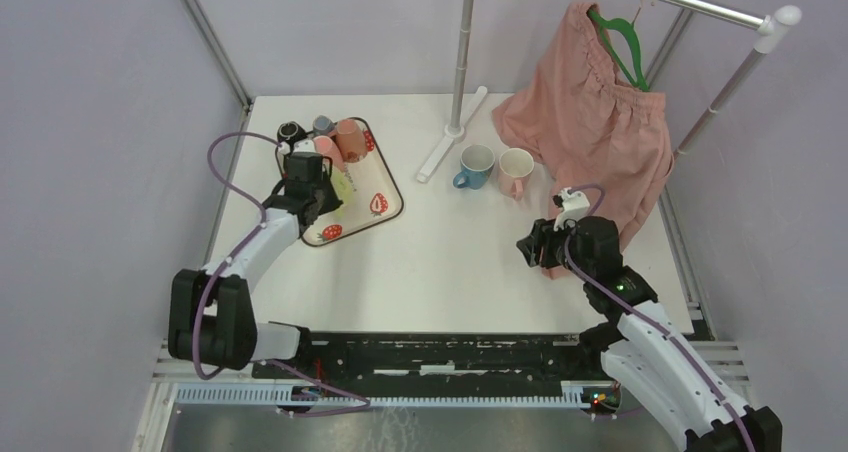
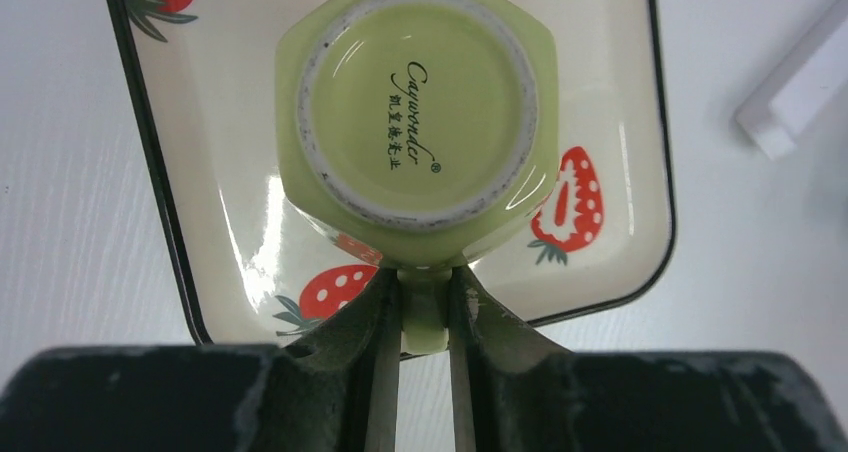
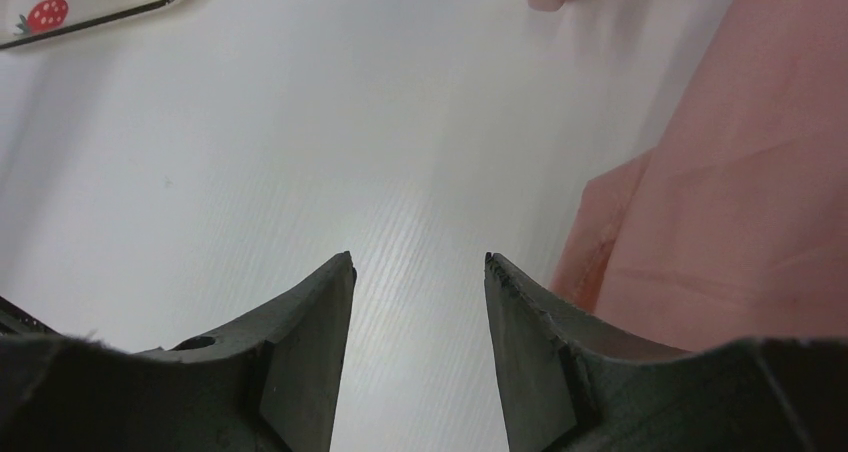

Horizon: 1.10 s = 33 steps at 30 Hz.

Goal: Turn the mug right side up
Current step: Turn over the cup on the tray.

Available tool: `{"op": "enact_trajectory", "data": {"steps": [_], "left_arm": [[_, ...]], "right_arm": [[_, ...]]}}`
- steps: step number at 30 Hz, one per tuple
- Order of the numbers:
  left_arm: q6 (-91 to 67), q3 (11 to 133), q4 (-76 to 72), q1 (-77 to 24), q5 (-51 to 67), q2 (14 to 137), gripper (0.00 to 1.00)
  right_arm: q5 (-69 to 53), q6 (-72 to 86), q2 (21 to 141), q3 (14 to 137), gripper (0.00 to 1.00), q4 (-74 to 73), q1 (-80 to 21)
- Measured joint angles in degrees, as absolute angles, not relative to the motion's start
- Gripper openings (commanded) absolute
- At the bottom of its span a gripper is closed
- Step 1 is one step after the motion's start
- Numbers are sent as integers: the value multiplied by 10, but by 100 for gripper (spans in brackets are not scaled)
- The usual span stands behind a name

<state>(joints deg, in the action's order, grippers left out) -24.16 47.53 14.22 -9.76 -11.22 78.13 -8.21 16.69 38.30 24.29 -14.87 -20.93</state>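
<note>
A light green mug (image 2: 415,112) is upside down over the strawberry-patterned tray (image 2: 620,102), its printed base facing the left wrist camera. My left gripper (image 2: 425,292) is shut on the mug's handle, which sits pinched between the two fingers. In the top view the mug (image 1: 343,185) shows only partly beside the left gripper (image 1: 318,194), over the near half of the tray (image 1: 385,187). My right gripper (image 3: 420,262) stands open and holds nothing; it hovers over bare table at the right (image 1: 527,247), next to the pink cloth.
Several other cups crowd the tray's far end, among them an upturned pink cup (image 1: 350,137) and a dark one (image 1: 290,132). A blue mug (image 1: 476,165) and a pink mug (image 1: 516,170) stand upright mid-table. A pink garment (image 1: 600,132) hangs from a rack whose pole (image 1: 462,52) rises behind.
</note>
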Motion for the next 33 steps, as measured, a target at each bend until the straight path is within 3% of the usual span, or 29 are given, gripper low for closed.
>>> {"op": "enact_trajectory", "data": {"steps": [11,18,27,33], "left_arm": [[-261,416,123,-98,26,575,2],[-318,404,66,-98,135,531,2],[-436,337,-54,-124,222,475,2],[-484,300,-142,-248,175,461,2]], "right_arm": [[-69,244,360,213,59,-105,-209],[-92,309,357,188,61,-51,-209],[-208,445,368,108,66,168,-209],[-236,550,406,74,69,321,-227]]}}
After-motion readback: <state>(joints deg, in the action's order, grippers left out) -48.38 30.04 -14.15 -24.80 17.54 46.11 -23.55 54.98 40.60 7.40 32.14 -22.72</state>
